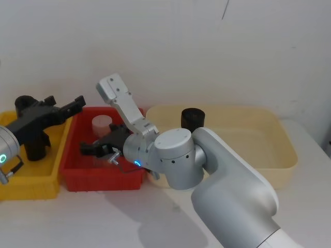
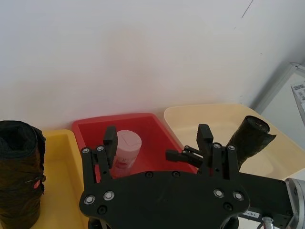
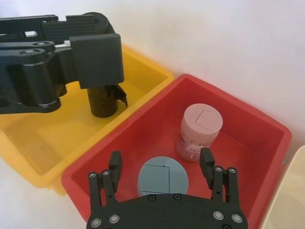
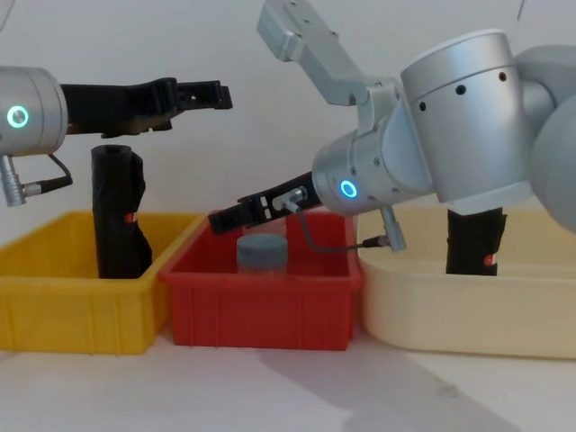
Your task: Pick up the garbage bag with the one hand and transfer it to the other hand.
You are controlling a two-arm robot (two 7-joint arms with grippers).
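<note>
A garbage bag (image 4: 119, 211), a tall black glossy roll with a small red mark, stands upright in the yellow bin (image 4: 72, 306); it shows too in the left wrist view (image 2: 19, 176). My left gripper (image 4: 202, 94), with the green-teal ring, hovers open just above the bag's top, its fingers (image 2: 110, 138) pointing toward the red bin with nothing between them. A second, similar bag (image 4: 474, 238) stands in the beige bin (image 4: 468, 315). My right gripper (image 3: 160, 164), blue-ringed, hangs open low over the red bin (image 4: 261, 310), above a blue-lidded jar (image 4: 262, 252).
A pink-lidded jar (image 3: 200, 126) stands in the red bin beside the blue-lidded one. The three bins sit side by side, yellow at the left, red in the middle, beige at the right, close to a white wall. Bare white table lies in front of them.
</note>
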